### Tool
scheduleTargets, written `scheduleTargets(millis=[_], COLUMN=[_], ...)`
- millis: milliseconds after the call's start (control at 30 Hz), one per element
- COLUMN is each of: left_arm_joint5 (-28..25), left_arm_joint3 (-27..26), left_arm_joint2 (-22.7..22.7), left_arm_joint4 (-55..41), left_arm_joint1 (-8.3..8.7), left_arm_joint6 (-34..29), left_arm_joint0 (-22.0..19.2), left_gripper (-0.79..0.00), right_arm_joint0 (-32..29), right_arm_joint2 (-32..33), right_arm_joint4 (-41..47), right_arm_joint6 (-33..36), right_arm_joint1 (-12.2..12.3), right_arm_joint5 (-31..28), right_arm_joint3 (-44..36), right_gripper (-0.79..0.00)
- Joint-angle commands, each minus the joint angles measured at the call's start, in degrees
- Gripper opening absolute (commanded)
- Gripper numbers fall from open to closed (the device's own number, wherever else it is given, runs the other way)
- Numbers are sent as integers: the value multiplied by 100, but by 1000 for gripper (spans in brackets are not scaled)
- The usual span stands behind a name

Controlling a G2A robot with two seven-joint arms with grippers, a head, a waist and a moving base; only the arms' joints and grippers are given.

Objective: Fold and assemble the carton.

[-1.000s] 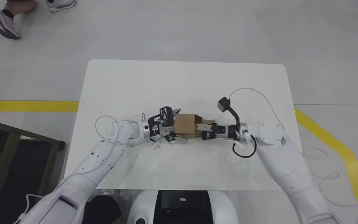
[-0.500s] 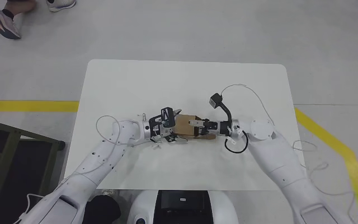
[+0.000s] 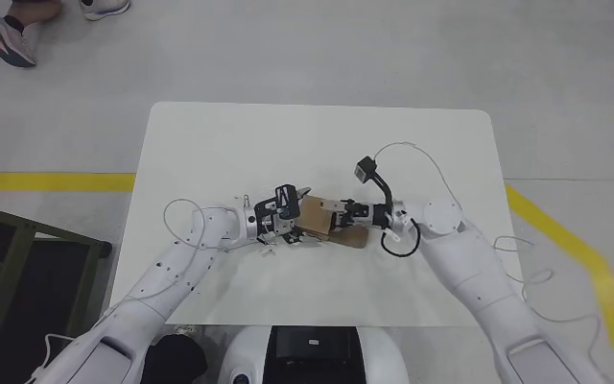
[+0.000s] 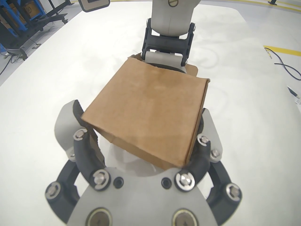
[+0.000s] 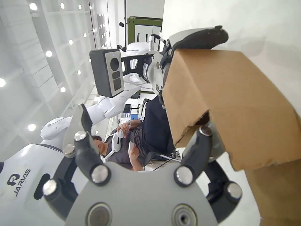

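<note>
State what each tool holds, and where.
Left tool is open, its fingers around one end of the box; right tool grips nothing, one finger inside the other end.

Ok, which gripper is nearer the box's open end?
Right. The right gripper has one finger inside the box's open end; the left gripper has its open fingers around the opposite end.
</note>
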Motion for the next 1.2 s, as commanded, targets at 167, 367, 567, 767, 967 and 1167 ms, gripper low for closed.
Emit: scheduleTargets(millis=[167, 367, 567, 767, 967, 1167], left_arm_joint5=[8, 1, 12, 24, 23, 20], left_arm_joint3=[-17, -35, -60, -79, -90, -101], left_arm_joint2=[-38, -62, -78, -93, -111, -118], left_arm_joint4=[12, 23, 38, 50, 60, 73], left_arm_joint1=[8, 15, 18, 19, 23, 23], left_arm_joint6=[-10, -26, -30, -35, -39, -34], left_arm_joint0=[20, 43, 59, 72, 77, 86], left_gripper=[0, 0, 0, 0, 0, 0], right_arm_joint0=[-131, -394, -532, -354, -125, 18], right_arm_joint2=[299, 795, 1065, 951, 745, 555], right_arm_joint4=[-122, -241, -538, -441, -285, -275], right_arm_joint6=[438, 538, 226, 93, 391, 691], right_arm_joint1=[139, 328, 427, 370, 291, 236], right_arm_joint5=[62, 173, 310, 249, -40, -262], right_arm_joint3=[-200, -537, -660, -359, -125, 58], right_gripper=[0, 0, 0, 0, 0, 0])
